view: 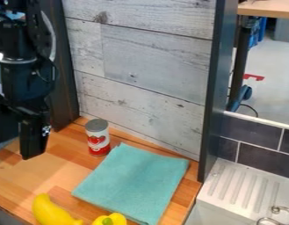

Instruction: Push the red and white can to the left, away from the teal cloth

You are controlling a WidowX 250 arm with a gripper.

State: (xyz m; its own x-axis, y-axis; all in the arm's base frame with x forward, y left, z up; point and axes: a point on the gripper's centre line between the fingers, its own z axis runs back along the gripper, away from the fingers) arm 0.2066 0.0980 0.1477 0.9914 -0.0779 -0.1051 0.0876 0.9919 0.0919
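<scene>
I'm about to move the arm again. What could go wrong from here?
The upright can stands close to the far corner of the teal cloth, so dragging the cloth might tip it.
A low sideways sweep of the gripper to the right could knock the can too.
The banana and yellow pepper sit at the view's bottom edge, so contact there may be hard to judge.

Wooden desk, patchwork of lighter and darker blocks. Red-and-silver can upright near back, just beside upper corner of flat teal cloth. Front: curved yellow fruit at left, yellow pepper, green stem, near cloth's lower edge.
</scene>
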